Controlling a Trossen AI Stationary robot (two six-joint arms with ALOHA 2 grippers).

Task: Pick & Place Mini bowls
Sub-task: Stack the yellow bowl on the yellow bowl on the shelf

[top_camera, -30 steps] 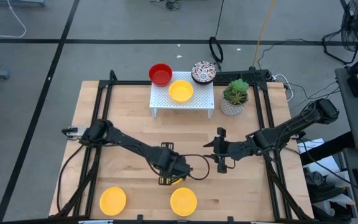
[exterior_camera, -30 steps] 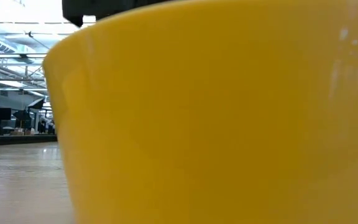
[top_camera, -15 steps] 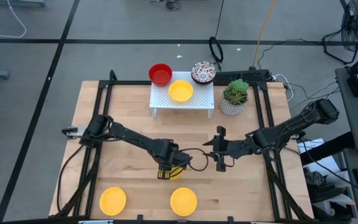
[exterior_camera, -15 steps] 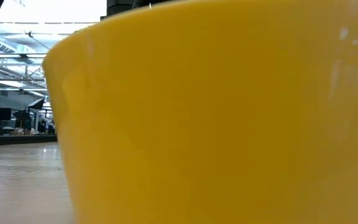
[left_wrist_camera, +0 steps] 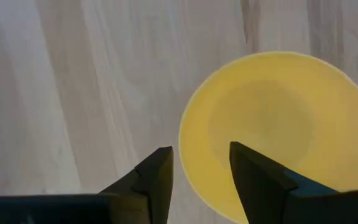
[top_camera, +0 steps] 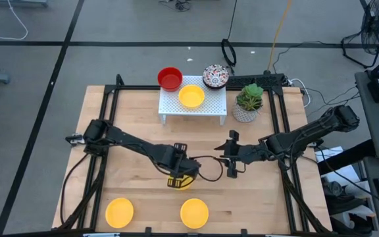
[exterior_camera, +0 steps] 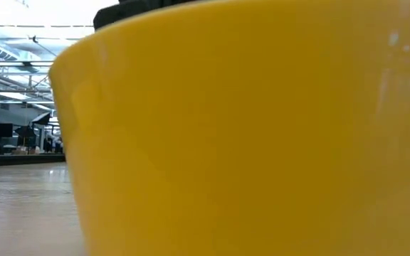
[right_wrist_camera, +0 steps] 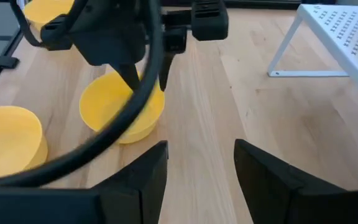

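Risk: slipping off the rim. Left end effector point(left_wrist_camera: 197, 171) parted astride the near wall of a yellow mini bowl point(left_wrist_camera: 278, 134), resting mid-counter point(top_camera: 137, 118), not yet clamped. Shallow bite likely to tip or skid the bowl. Right end effector point(right_wrist_camera: 197, 165) parted, empty, hovering nearby.

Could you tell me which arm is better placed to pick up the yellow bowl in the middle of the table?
The left. Its hand is open right at the yellow bowl, one finger over the inside and one outside the rim. The right hand is open too, but hangs apart from it, farther right.
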